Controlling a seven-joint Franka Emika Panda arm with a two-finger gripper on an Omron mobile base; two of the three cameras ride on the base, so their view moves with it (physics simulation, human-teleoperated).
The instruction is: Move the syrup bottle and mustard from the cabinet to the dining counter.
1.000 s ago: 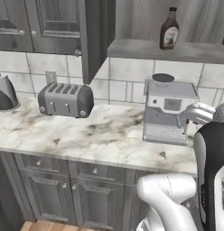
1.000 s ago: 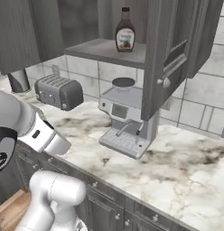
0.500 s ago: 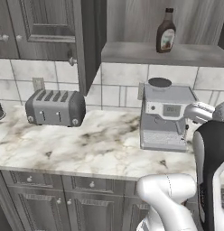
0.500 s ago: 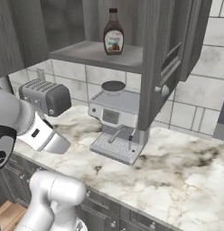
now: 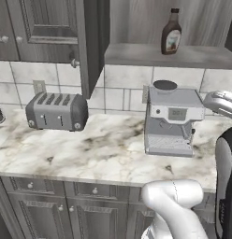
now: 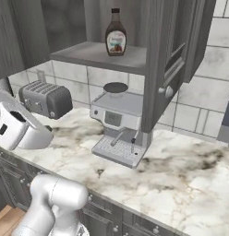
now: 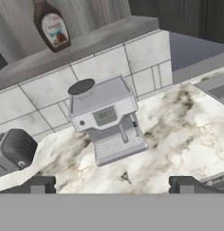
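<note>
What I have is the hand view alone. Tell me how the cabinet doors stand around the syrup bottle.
Observer: In the left base view, the cabinet's left door stands open, edge-on, left of the syrup bottle.
Operator: Give me the other side.
Observer: In the right base view, the right door also hangs open, overlapping the coffee machine's right edge.
Operator: Describe the toaster fully.
Observer: The toaster has four slots and sits below a wall outlet.

Syrup bottle (image 7: pixel 52 28) cap beyond frame edge
</note>
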